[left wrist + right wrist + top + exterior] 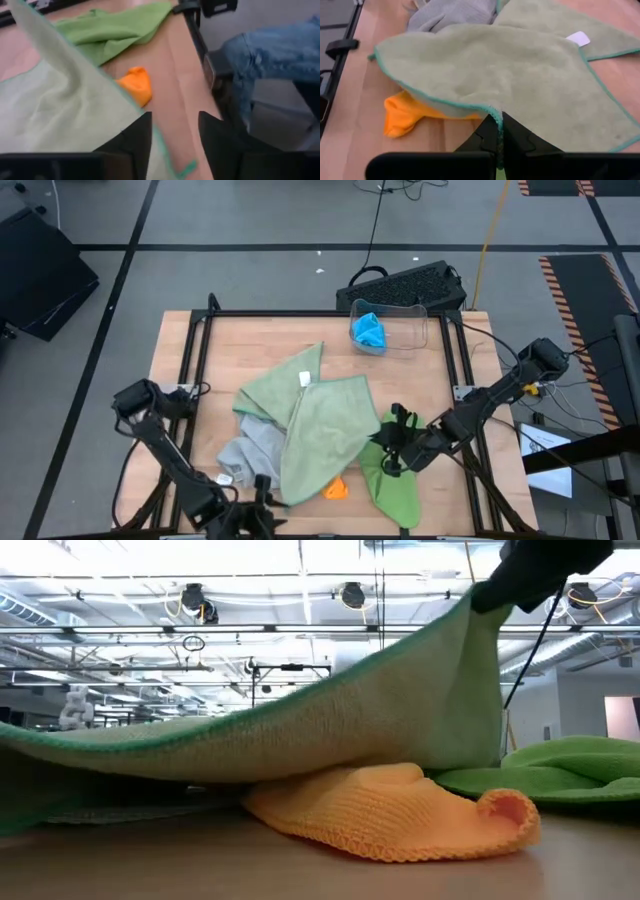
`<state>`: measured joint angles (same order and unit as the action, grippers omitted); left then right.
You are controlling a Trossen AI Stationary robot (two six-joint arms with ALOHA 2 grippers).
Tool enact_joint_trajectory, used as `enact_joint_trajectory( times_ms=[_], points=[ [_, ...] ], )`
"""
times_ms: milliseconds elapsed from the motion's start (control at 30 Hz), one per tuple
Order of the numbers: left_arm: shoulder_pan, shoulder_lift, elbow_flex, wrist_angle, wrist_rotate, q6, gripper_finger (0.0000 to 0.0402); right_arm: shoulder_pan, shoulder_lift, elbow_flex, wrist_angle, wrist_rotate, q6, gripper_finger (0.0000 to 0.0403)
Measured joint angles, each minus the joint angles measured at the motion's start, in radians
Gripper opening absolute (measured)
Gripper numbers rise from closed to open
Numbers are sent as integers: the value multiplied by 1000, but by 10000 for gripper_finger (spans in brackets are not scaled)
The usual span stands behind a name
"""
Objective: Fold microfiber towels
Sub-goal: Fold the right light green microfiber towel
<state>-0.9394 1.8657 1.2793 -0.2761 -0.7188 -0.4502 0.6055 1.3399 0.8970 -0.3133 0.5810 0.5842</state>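
Soft, matt, fuzzy-napped cloth in the sage green towel (520,85), edged with darker green stitching. Coarser, looped knit-like texture on the orange towel (400,810). Smooth grey cloth (248,448), matt. Lime green towel (395,480) plush and matt. Pale wood table (450,380), smooth, faintly satin, framed in black metal. Clear glossy plastic bin (395,325).
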Motion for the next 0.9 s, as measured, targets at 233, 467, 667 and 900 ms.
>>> enact_joint_trajectory(
  times_ms=[233, 467, 667, 900],
  points=[
    [9, 107, -1, -16, -37, -228, 141, -37, 0, 0, -1, 21, -2, 2],
    [-23, 151, -1, -23, -40, -356, 218, -44, 0, 0, -7, 24, -10, 2],
    [-50, 153, 0, -124, -41, -539, 268, -44, 0, -11, 0, 25, -9, 2],
    [-19, 212, 0, -154, 37, -665, 251, -44, 0, -49, 19, 24, 28, 2]
  ],
)
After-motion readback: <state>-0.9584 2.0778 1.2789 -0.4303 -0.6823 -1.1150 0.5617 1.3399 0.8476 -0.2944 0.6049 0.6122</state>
